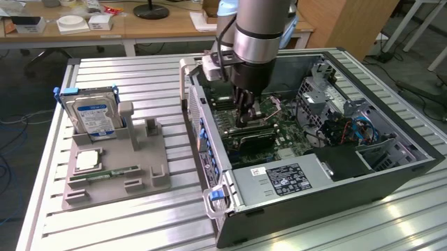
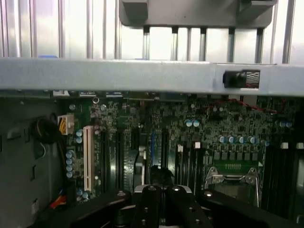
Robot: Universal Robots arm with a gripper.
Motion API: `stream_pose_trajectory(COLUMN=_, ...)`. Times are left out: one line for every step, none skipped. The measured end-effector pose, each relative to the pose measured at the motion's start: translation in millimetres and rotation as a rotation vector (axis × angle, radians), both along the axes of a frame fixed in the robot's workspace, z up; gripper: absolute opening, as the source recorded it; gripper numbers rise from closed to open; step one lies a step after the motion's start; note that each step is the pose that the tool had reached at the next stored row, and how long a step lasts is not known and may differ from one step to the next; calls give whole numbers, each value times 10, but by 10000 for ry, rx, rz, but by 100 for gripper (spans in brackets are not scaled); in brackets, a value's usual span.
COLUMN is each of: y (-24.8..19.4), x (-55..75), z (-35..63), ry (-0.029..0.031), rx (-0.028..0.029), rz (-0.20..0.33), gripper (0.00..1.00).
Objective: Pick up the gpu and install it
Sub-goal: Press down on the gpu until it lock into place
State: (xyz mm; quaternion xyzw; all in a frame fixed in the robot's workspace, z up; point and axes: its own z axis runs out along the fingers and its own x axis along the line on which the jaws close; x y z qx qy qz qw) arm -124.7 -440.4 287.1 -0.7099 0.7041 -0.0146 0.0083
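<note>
- The gpu [image 1: 253,138] is showing as a thin, flat black card with a pale strip along its upper edge. It is standing on its long edge inside the computer case [image 1: 363,172], on the green motherboard [image 1: 283,130], close to the case wall that faces the grey holder [image 1: 115,178].
- The arm is reaching straight down into the open case from above, its silver-grey wrist section hanging over the case's middle.
- The gripper [image 1: 243,123] is pointing down at the motherboard with its black fingers drawn together, and the tips are by the card's top edge. Whether they are pinching the card, only touching it or just clear of it is not clear.
- In the wrist view the closed gripper [image 2: 161,209] is hovering over the motherboard's dark slots, with the white slot [image 2: 87,156] off to one side and the case's grey wall [image 2: 142,73] running across beyond.
- Inside the case, a power supply [image 1: 279,180] with a white label is lying at the end nearest the exterior camera.
- The case is lying on its side on a ribbed metal table [image 1: 140,230].
- Beside the case, the holder is carrying an upright hard drive [image 1: 94,117] with a blue label and a flat green memory stick [image 1: 104,174].
- Beyond the case, wooden desks [image 1: 140,26] are lining the room.
</note>
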Motion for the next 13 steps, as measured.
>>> stream_pose_trajectory(y=1, x=30, z=-7, ry=-1, rx=3, rz=5, gripper=10)
stream_pose_trajectory(y=1, x=57, z=-13, ry=2, rx=6, rz=10, gripper=10)
stream_pose_trajectory(y=1, x=80, z=-22, ry=-2, rx=14, rz=13, gripper=10)
stream_pose_trajectory(y=2, x=97, z=-28, ry=-1, rx=17, rz=16, gripper=10)
stream_pose_trajectory(y=2, x=101, z=-30, ry=0, rx=20, rz=18, gripper=10)
stream_pose_trajectory(y=2, x=101, z=-30, ry=0, rx=22, rz=17, gripper=10)
stream_pose_trajectory(y=2, x=101, z=-30, ry=1, rx=21, rz=16, gripper=10)
stream_pose_trajectory(y=2, x=101, z=-30, ry=1, rx=21, rz=16, gripper=10)
stream_pose_trajectory(y=2, x=101, z=-31, ry=0, rx=22, rz=17, gripper=10)
stream_pose_trajectory(y=2, x=102, z=-31, ry=0, rx=22, rz=18, gripper=10)
stream_pose_trajectory(y=2, x=102, z=-31, ry=0, rx=22, rz=18, gripper=10)
stream_pose_trajectory(y=2, x=102, z=-31, ry=0, rx=23, rz=17, gripper=10)
stream_pose_trajectory(y=2, x=102, z=-31, ry=0, rx=22, rz=17, gripper=10)
